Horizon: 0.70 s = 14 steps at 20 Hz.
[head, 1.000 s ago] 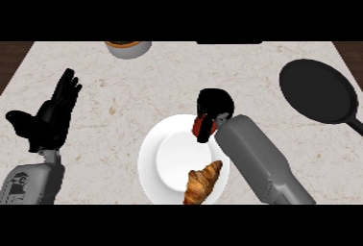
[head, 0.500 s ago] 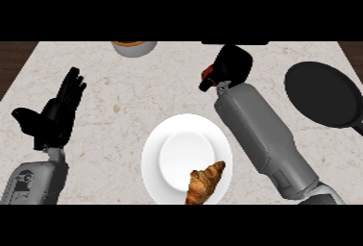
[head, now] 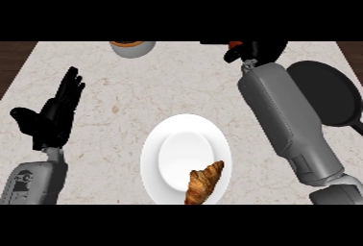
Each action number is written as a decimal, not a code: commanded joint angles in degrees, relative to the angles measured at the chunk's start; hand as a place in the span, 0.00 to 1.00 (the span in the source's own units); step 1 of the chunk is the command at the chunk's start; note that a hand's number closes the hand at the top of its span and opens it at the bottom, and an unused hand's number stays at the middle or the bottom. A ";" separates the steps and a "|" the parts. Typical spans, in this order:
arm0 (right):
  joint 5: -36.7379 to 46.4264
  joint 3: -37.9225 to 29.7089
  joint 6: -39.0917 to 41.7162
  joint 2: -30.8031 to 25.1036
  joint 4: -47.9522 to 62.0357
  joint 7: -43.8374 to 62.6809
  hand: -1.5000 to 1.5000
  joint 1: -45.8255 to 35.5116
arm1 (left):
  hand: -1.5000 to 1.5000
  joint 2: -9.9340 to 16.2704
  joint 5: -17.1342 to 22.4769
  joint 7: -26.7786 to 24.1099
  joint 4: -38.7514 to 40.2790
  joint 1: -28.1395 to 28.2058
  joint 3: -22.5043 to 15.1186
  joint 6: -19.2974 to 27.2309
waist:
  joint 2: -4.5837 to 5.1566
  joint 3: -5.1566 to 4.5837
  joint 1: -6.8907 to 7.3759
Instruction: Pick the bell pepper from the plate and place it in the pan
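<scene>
The right hand (head: 257, 50) curls round the red bell pepper (head: 233, 44) at the worktop's (head: 177, 81) far edge, just beside the black pan (head: 327, 93); left hand (head: 53, 115) rests open; a croissant (head: 204, 181) lies on the plate (head: 166, 158)

The table (head: 177, 86) has a pale, veined, stone-like top with a smooth matt look. The plate (head: 166, 158) is white and glossy like glazed ceramic, the pan (head: 330, 96) matt black, and the croissant (head: 204, 181) looks browned and flaky.
</scene>
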 commanded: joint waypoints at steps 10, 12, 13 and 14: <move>-8.73 -13.57 -11.39 -16.48 0.38 -14.94 1.00 12.79 | 0.50 -0.35 0.49 0.09 -3.69 3.21 0.08 -0.51 | -0.24 0.03 -0.37; -9.83 -15.35 -13.30 -18.08 8.18 -20.26 1.00 11.74 | 0.50 -1.98 -1.65 1.53 -3.07 0.54 -1.73 1.67 | 0.18 0.06 0.34; -9.97 -15.88 -12.80 -20.92 8.81 -22.37 1.00 12.47 | 0.50 0.48 0.13 2.64 -3.60 0.47 0.02 -0.57 | 0.19 0.07 0.40; -8.34 -15.92 -14.62 -21.55 11.28 -21.68 1.00 12.50 | 0.50 0.86 0.72 -1.70 3.40 -3.10 2.28 -0.79 | 0.63 0.03 0.08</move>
